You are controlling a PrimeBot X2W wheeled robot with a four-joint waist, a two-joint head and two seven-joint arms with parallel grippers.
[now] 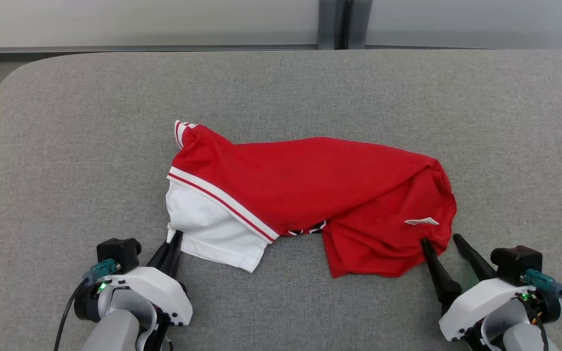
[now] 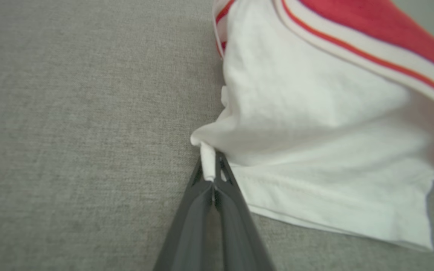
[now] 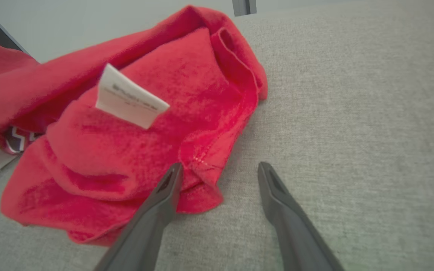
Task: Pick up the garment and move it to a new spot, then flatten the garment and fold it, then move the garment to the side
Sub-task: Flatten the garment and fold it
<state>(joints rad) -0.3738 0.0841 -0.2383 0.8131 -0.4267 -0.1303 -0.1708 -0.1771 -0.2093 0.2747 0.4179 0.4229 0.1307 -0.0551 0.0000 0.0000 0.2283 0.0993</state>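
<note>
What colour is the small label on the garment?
The label is white; right wrist view shows it best.

grey fabric tabletop (image 1: pixel 281 97) with a rounded corner, pale wall panels (image 1: pixel 139 22) behind it.

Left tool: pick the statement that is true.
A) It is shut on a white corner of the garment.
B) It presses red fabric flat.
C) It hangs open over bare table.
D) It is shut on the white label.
A: the left tool has its fingers pinched together on a white corner of the garment.
</note>
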